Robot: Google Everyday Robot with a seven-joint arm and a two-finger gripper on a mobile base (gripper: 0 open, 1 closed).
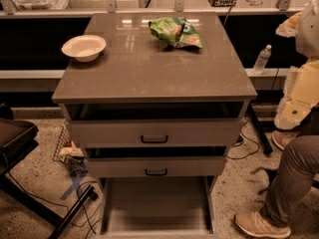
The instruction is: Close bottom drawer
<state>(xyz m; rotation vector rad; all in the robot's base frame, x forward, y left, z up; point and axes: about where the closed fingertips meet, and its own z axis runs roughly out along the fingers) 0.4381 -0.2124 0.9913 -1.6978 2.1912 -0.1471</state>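
The grey cabinet (154,71) stands in the middle of the view. Its bottom drawer (157,205) is pulled far out toward me, showing its shallow grey tray interior; its front panel and handle are cut off at the lower edge. The two drawers above, each with a small black handle (154,139), stick out only slightly. My gripper is in view. Its pale, open fingers show at the right edge, to the right of the cabinet and apart from it.
A white bowl (83,47) and a green snack bag (175,32) lie on the cabinet top. A person's leg and shoe (261,224) are at lower right. A black stand (20,148) and cables are at left. A water bottle (261,59) stands behind.
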